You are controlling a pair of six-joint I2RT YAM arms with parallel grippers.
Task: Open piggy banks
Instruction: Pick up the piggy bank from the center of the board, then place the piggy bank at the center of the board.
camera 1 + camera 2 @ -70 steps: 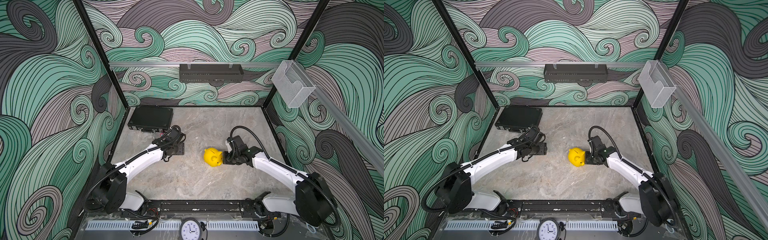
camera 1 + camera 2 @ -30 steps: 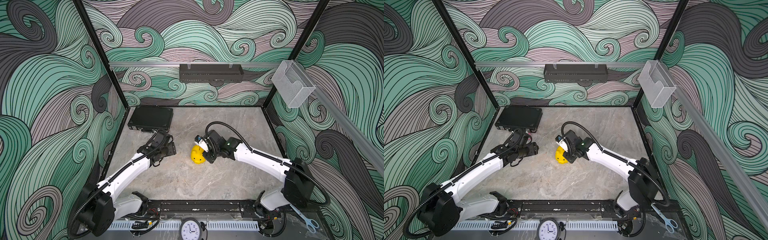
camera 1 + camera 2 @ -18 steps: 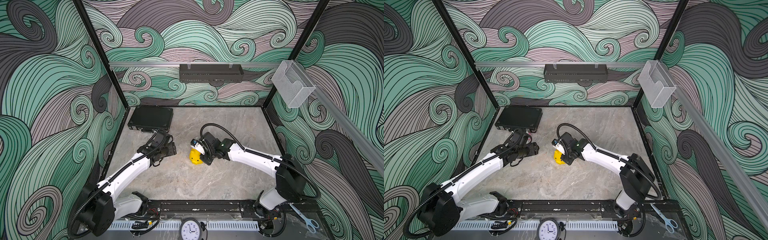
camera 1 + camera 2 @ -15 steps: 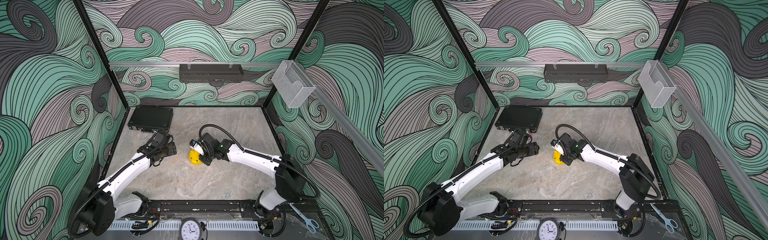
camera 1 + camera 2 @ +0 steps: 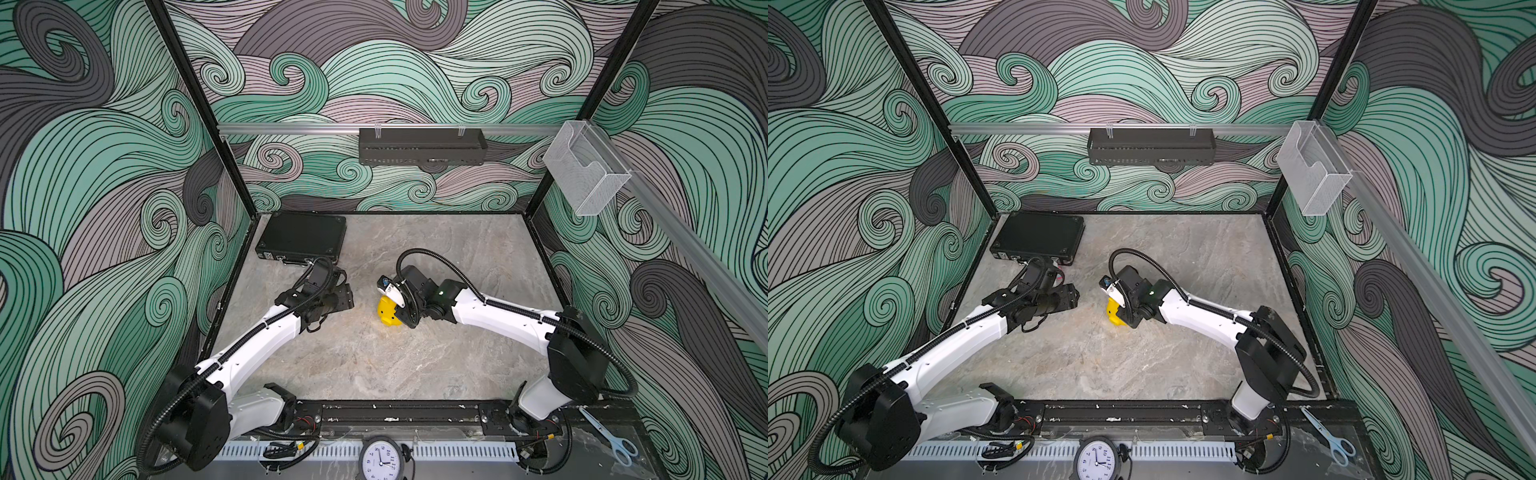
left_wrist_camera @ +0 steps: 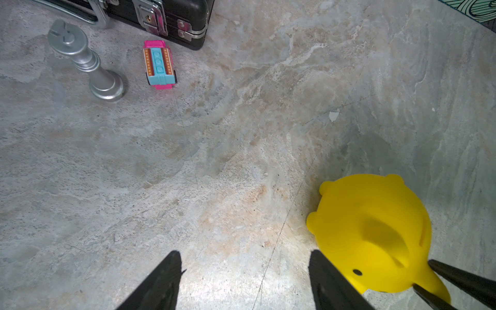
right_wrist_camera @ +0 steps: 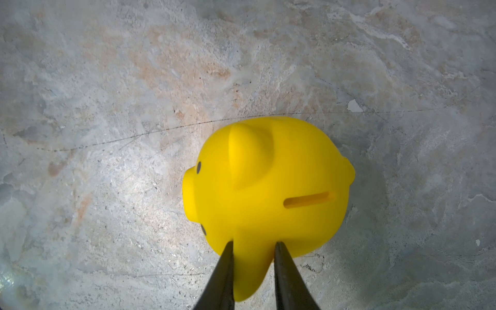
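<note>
Right gripper [image 7: 253, 243] fingers pinched on ear of yellow piggy bank [image 7: 268, 188], standing on table [image 7: 107, 80]. Left gripper [image 6: 244, 279] fingers apart, empty, just beside pig.

Enclosure interior. Walls [image 5: 395, 75] on three sides carry a swirling green, mauve and grey wave pattern, framed by black corner posts [image 5: 199, 108]. An aluminium rail [image 5: 1025, 128] crosses the back wall. The floor [image 5: 374, 361] is mottled grey-beige stone, evenly lit.
</note>
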